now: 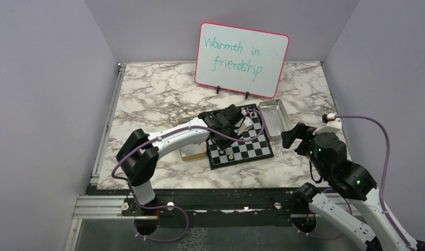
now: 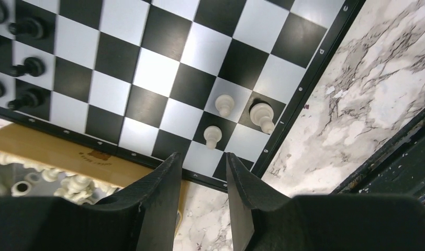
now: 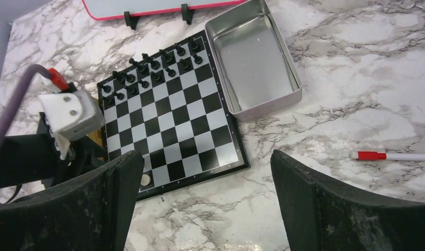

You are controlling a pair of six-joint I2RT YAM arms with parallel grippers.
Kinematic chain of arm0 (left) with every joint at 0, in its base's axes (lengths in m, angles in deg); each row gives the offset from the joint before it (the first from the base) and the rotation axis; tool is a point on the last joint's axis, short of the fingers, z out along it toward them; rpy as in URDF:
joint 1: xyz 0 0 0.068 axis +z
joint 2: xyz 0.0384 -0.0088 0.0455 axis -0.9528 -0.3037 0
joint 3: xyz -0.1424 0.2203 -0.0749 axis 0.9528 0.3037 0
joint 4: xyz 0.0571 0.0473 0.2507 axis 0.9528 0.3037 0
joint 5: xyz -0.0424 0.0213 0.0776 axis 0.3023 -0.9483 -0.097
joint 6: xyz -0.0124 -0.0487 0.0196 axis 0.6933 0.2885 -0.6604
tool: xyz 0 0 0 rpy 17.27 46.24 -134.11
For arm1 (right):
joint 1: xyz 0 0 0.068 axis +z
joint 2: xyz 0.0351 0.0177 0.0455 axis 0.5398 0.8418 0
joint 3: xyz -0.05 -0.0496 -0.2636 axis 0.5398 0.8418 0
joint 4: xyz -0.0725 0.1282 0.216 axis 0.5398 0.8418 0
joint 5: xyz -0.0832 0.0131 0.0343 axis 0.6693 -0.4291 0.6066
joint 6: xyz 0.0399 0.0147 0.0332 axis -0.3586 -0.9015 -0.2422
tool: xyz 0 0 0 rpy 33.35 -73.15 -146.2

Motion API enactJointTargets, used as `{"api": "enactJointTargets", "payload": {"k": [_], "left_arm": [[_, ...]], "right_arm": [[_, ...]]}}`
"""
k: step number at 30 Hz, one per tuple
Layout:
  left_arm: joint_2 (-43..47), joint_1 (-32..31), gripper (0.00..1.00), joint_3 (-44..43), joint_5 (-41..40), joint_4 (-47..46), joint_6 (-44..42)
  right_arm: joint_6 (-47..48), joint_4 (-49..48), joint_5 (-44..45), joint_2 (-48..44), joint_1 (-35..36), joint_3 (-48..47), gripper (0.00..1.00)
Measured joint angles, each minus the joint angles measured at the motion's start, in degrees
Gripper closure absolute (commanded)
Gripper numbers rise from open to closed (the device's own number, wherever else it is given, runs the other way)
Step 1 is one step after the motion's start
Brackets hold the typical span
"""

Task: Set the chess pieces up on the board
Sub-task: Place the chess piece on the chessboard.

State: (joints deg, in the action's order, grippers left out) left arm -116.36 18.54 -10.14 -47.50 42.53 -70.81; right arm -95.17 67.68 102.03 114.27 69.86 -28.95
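Note:
The board lies mid-table, and black chess pieces fill its far rows. Three cream chess pieces stand on squares by the near left corner, also seen from above as cream pieces. My left gripper hovers over the board's left edge just behind them, open with nothing between its fingers. More cream pieces lie in the tan box beside the board. My right gripper hangs wide open over bare marble, right of the board.
A silver metal tray sits against the board's right side. A red-capped pen lies on the marble to the right. A pink-framed whiteboard stands at the back. The black rail marks the table's near edge.

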Motion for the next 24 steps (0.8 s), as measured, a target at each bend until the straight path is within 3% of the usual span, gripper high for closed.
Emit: {"api": "enactJointTargets", "payload": {"k": [14,17,20,22,24], "left_arm": [[3.91,2.47,0.6,-1.27,-13.55,-1.36,0.48],[6.47,5.01,0.6,-1.25,-15.82,-2.4,1.4],[10.12,8.85,0.73,-0.94,-16.33,-3.93,2.91],[11.93,11.41,0.73,-0.46,-17.0,-4.83,3.89],[13.4,14.78,0.65,0.17,-17.73,-4.92,5.44]], "right_arm": [[-0.07,0.0,-1.7,2.82,0.0,0.0,0.04],[-0.07,0.0,-1.79,2.58,0.0,0.0,0.04],[-0.09,0.0,-1.79,2.1,0.0,0.0,0.04],[-0.11,0.0,-1.79,1.68,0.0,0.0,0.04],[-0.11,0.0,-1.79,1.51,0.0,0.0,0.04]]}}
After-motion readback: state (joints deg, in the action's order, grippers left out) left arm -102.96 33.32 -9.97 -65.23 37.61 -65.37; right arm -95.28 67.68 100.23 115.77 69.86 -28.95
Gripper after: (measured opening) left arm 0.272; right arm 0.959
